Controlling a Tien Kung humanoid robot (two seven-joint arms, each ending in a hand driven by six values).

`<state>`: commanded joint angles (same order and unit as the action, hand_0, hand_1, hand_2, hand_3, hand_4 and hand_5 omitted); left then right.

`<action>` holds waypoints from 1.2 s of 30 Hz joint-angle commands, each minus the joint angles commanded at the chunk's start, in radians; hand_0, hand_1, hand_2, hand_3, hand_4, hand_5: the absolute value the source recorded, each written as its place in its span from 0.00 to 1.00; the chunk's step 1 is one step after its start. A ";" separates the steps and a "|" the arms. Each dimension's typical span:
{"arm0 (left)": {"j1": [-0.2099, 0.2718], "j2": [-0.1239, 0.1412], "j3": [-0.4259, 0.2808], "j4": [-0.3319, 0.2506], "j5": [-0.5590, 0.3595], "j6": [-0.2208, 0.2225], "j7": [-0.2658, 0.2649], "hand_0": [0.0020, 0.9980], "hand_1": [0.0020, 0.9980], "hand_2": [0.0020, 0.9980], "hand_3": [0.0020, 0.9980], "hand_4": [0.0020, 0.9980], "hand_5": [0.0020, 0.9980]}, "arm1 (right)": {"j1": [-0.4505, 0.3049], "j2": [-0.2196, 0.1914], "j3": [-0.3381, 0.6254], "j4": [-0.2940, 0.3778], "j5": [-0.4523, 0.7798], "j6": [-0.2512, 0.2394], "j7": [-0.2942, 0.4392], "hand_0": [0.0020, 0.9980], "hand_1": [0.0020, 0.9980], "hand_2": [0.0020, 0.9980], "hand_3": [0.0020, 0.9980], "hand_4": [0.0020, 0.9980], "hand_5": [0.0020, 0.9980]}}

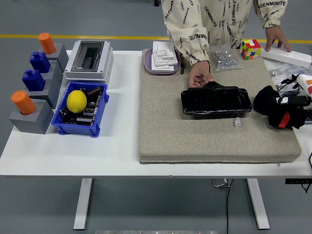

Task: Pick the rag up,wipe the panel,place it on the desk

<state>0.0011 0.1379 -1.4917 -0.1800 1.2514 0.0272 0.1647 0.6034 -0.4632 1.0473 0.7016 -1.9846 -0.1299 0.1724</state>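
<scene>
The black panel [216, 101] lies across the middle of the tan mat [195, 136]. A person at the far side rests one hand [200, 76] on the panel's far left edge. The rag [271, 103], a bunched black cloth with a red tag, sits on the mat's right side, just right of the panel. My right hand [294, 101] comes in from the right edge and lies against the rag's right part. Its grip shows above the black cloth. My left arm is out of the picture.
The person's other hand [278, 37] rests on a white power strip [287, 56] at the back right, near a colour cube [250, 49] and a bag of screws [224, 59]. A purple tray [162, 62], grey box [89, 59], blue bin [80, 109] and grey blocks [30, 117] stand left.
</scene>
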 joint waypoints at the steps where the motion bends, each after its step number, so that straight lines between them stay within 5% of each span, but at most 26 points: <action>1: 0.000 0.000 -0.001 0.000 0.001 0.000 0.000 0.64 0.69 0.73 0.56 0.59 0.47 | 0.000 0.001 0.002 -0.004 0.000 0.000 0.001 0.70 0.64 0.73 0.72 1.00 0.63; 36: -0.006 -0.006 -0.007 0.000 0.001 0.000 0.001 0.64 0.69 0.73 0.57 0.59 0.47 | -0.003 -0.004 0.029 -0.014 -0.011 0.008 0.002 0.70 0.64 0.73 0.72 1.00 0.63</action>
<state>-0.0047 0.1322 -1.4985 -0.1800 1.2527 0.0272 0.1656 0.6003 -0.4673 1.0766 0.6880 -1.9951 -0.1223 0.1749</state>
